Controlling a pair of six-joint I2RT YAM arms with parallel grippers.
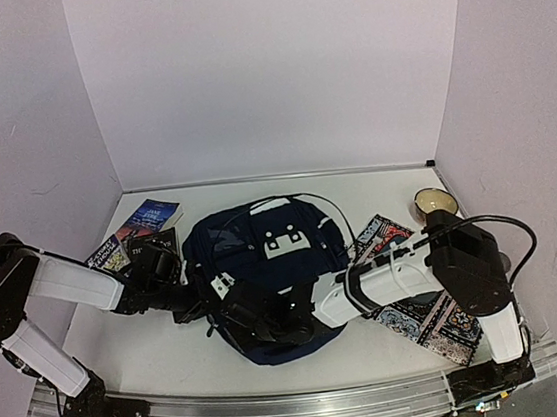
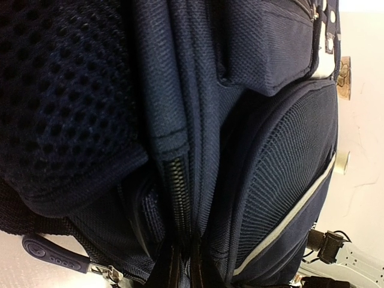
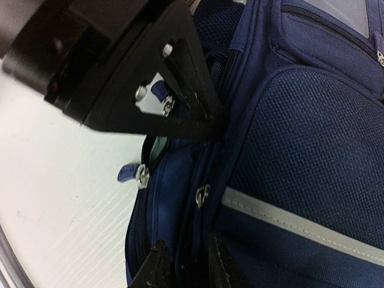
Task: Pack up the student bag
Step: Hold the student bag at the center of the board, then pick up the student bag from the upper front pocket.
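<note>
The student bag (image 1: 273, 244), dark navy with white patches, lies flat in the middle of the table. My left gripper (image 1: 200, 296) is at the bag's left edge. In the left wrist view it (image 2: 183, 271) is shut on a fold of bag (image 2: 282, 180) fabric beside a zipper (image 2: 178, 186). My right gripper (image 1: 271, 315) is at the bag's near edge. In the right wrist view its jaws (image 3: 189, 267) stand slightly apart, astride the bag's (image 3: 312, 150) zipper seam below a metal slider (image 3: 202, 195). A blue zipper pull (image 3: 128, 174) hangs to the left.
Books (image 1: 146, 221) lie at the back left beside the bag. A patterned mat (image 1: 427, 317) lies to the right under my right arm. A small bowl (image 1: 436, 201) stands at the back right. White walls close in three sides.
</note>
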